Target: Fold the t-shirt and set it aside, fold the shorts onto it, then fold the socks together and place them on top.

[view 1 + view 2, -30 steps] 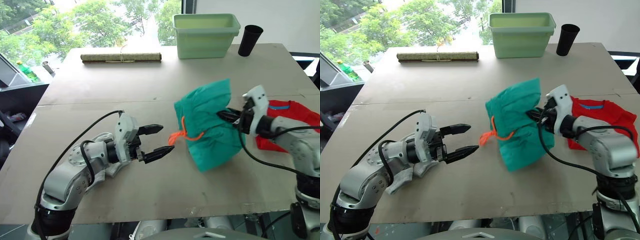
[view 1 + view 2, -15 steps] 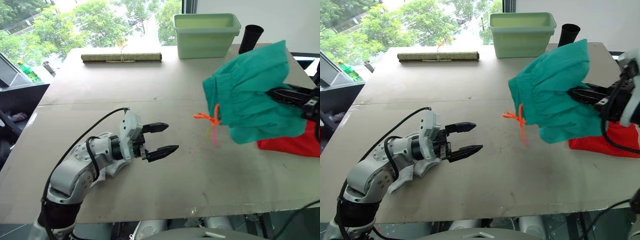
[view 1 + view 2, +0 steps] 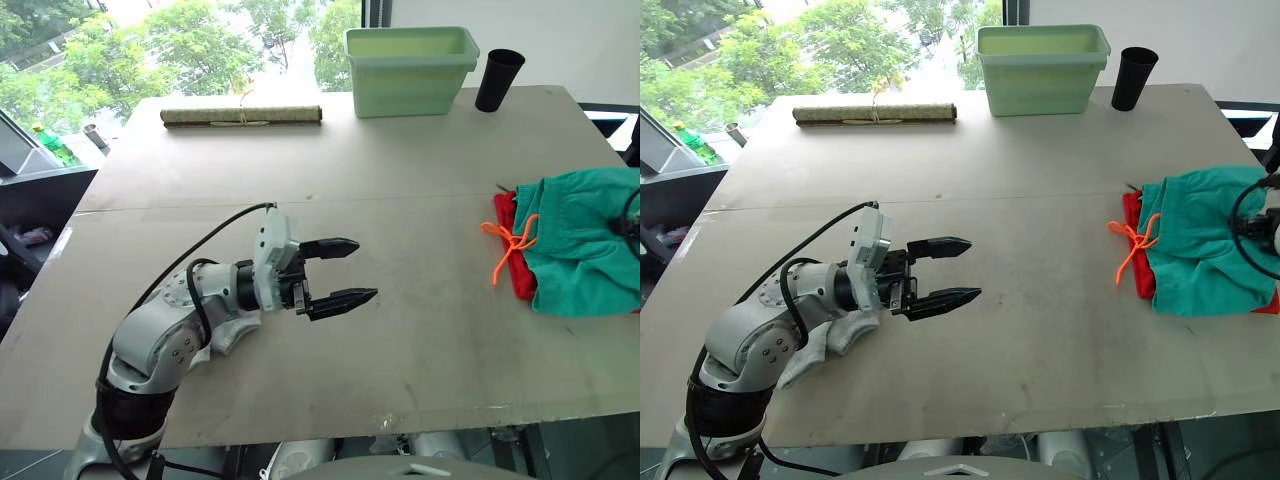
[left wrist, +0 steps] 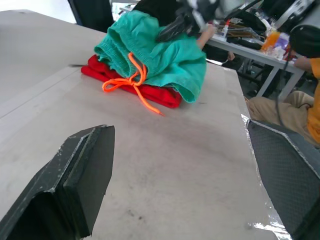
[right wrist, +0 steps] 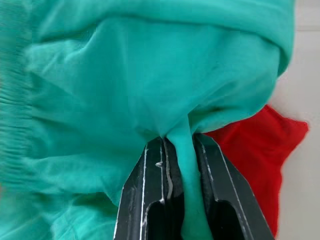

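Shorts [image 3: 585, 245] of teal-green cloth lie in a soft, rumpled heap at the right edge of the desk [image 3: 400, 200], on top of the folded red t-shirt [image 3: 508, 250], whose flat layered edge sticks out beneath them on the side toward the middle of the desk. The orange drawstring cord [image 3: 505, 242] hangs off the gathered waistband and trails over the red fabric. In the left eye view the left pincer [image 3: 350, 273] hovers low over the matte brown desk surface, its two black tapered fingers spread with nothing between them. Under its arm lie the pale knit socks [image 3: 835, 340], partly hidden. At the far edge sit a pale green rectangular plastic bin [image 3: 410, 70] — its inside can partly be seen — a black tapered cup [image 3: 497, 80] beside it, and a rolled mat [image 3: 242, 116] tied at the middle.

From the left wrist view, the stack reads clearly: thin red layers below, puffy teal above, the cord looped in a loose bow on the red edge. The right pincer [image 4: 175, 29] is at the top of the teal heap. A person's arm [image 4: 305, 112] in an orange sleeve shows off the desk.

In the right wrist view the right pincer's fingers [image 5: 145, 190] are pressed together on a thin pleat of teal cloth — the shorts bunch in folds around that pinch, red showing beyond.
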{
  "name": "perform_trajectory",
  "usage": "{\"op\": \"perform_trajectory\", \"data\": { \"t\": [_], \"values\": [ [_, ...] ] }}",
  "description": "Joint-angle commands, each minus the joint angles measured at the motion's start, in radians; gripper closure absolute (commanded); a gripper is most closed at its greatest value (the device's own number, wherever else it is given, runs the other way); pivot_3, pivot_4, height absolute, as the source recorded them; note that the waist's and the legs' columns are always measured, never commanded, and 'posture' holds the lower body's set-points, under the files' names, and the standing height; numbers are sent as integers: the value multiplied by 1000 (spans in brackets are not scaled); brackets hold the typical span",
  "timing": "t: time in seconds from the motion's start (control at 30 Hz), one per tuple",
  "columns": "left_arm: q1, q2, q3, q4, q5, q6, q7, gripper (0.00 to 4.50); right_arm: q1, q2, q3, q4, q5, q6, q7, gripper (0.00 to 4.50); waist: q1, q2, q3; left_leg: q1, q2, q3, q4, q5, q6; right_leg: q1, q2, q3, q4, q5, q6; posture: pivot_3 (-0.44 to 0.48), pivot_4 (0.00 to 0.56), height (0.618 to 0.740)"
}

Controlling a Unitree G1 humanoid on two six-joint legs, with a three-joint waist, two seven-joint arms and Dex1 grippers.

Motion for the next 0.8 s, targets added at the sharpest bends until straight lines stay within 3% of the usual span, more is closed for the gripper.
{"op": "perform_trajectory", "data": {
  "t": [0.03,0.17,0.23,0.27,0.37,0.47,0.53,0.67,0.8],
  "values": [
    [-45,-5,-2,-34,-31,10,-2,0,-25,-10,15,125,-98,-163,12,3328,4,2,1,-1,0,0,1,0,0,0,0,-1,0,0,0,0,150,740],
    [-77,-11,-15,-31,-47,22,-17,0,69,-51,-50,46,-130,-225,0,1369,9,5,1,-6,0,-2,7,0,0,-2,0,-3,0,0,0,0,150,740],
    [-93,-15,-27,-29,-59,31,-28,0,187,-67,-167,-110,-116,-231,-6,295,14,5,1,-7,0,-2,8,0,0,-2,0,-4,0,0,0,0,150,740],
    [-97,-14,-33,-28,-61,33,-34,0,248,-64,-233,-192,-108,-236,0,83,18,6,1,-7,0,-3,8,0,0,-1,0,-4,0,0,0,0,150,740],
    [-106,-17,-40,-17,-57,35,-45,0,382,-22,-397,-391,-95,-273,12,83,21,6,0,-6,0,-2,8,0,0,-1,0,-3,1,0,1,0,150,740],
    [-119,-39,-24,33,-53,37,-19,0,459,125,-602,-689,49,-280,24,83,23,6,1,-6,0,-4,9,0,0,0,1,-4,1,1,2,0,150,740],
    [-125,-54,-1,61,-56,52,18,0,468,216,-616,-831,153,-269,25,83,20,5,1,-5,1,-4,9,0,0,0,2,-3,1,2,3,0,150,740],
    [-68,-2,86,69,-69,93,54,0,455,351,-419,-1089,357,-251,41,83,16,5,1,-4,1,-4,9,0,0,1,2,-2,2,2,4,0,150,740],
    [53,99,195,33,-69,104,40,0,421,400,-184,-1199,402,-265,70,83,-2,6,1,-5,2,-5,7,0,0,-1,2,-3,1,2,4,0,150,740]
  ]
}}
